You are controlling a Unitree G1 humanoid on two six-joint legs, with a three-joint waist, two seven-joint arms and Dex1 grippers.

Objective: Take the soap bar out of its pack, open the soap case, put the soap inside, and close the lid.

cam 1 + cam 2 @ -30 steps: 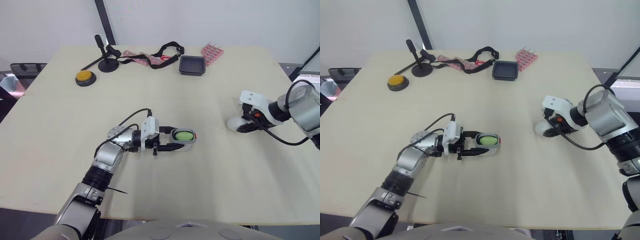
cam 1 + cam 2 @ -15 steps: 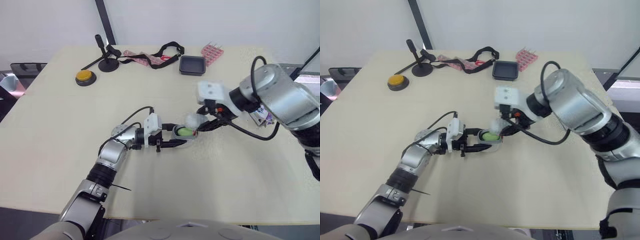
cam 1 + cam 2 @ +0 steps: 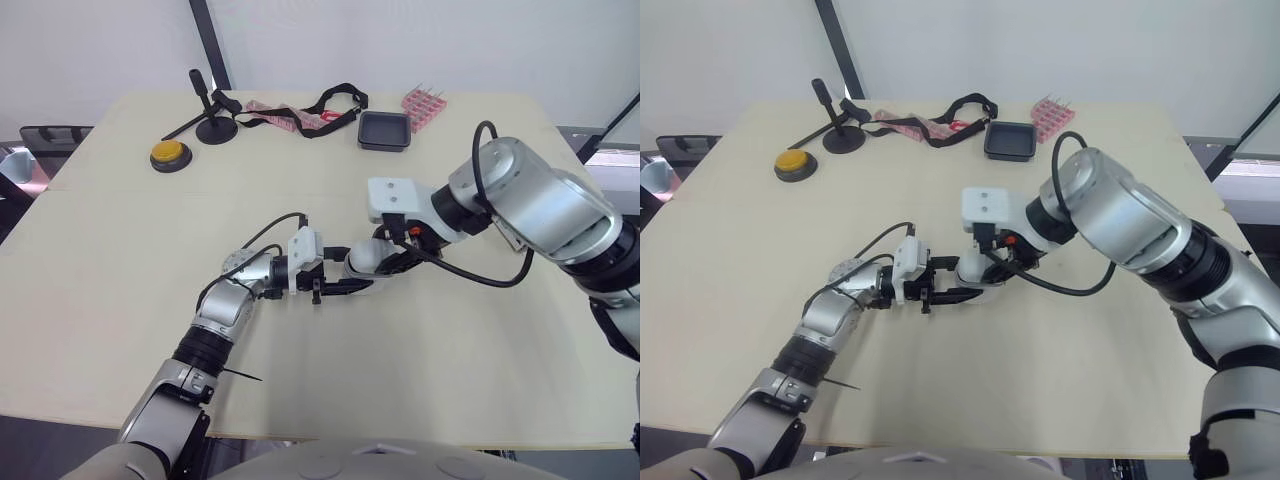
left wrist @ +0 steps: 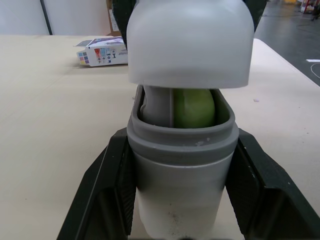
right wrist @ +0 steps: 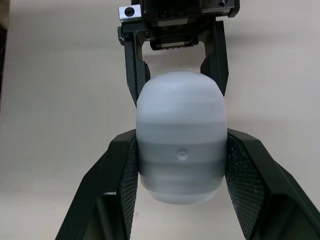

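Legibly, nothing: the small white pack, lying flat on the table beyond the soap case, carries coloured squares and fine print too small to read. The left gripper is clamped on the case, its black fingers pressed against both sides of the rounded grey-and-white plastic base. The right gripper grasps the lid, a smooth, milky white dome, by its sides with textured pads. That lid sits directly over the case's open mouth, not seated. Through the gap shows the soap, a glossy green rounded bar inside the case.
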